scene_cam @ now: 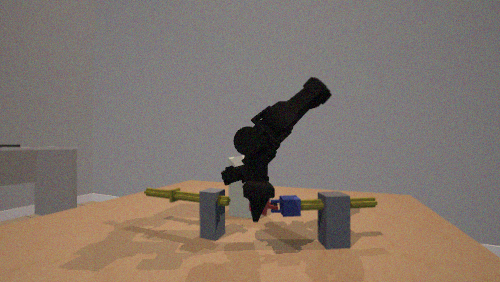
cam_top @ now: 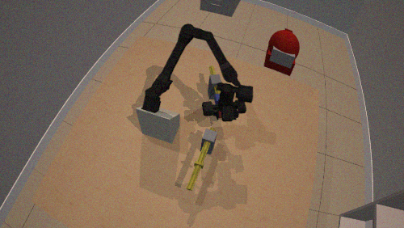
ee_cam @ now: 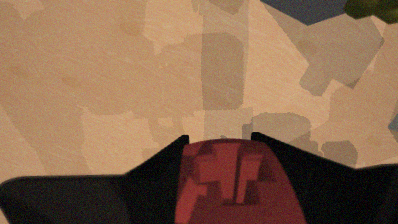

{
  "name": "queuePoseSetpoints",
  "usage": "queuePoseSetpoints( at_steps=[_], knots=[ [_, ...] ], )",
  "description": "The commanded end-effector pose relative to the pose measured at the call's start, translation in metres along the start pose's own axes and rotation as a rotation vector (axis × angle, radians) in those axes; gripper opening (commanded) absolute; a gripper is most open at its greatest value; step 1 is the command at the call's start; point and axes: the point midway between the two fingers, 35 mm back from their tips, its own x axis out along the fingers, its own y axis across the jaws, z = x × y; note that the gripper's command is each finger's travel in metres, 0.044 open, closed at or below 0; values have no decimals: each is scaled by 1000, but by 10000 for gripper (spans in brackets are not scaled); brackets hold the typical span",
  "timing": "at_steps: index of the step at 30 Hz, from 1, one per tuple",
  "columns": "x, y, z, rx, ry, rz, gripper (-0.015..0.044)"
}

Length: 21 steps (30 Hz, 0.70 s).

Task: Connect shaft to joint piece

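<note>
The red joint piece sits between the fingers of my gripper, which is shut on it. A blue hinge part joins it to the first yellow shaft, held in a grey block. The second yellow shaft with a collar passes through the other grey block; its near end shows at the wrist view's top right, apart from the red piece. The fingers hide much of the joint; its exact alignment cannot be told.
The arm's pale base block stands beside the shafts. A red rounded object stands at the upper right, a grey box at the top edge. Pale furniture stands off the brown mat.
</note>
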Motion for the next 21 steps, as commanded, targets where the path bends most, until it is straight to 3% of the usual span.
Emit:
queuePoseSetpoints(
  at_steps=[1, 21],
  knots=[
    [2, -3, 0, 65, 33, -1, 0],
    [9, -17, -3, 359, 179, 23, 0]
  ],
)
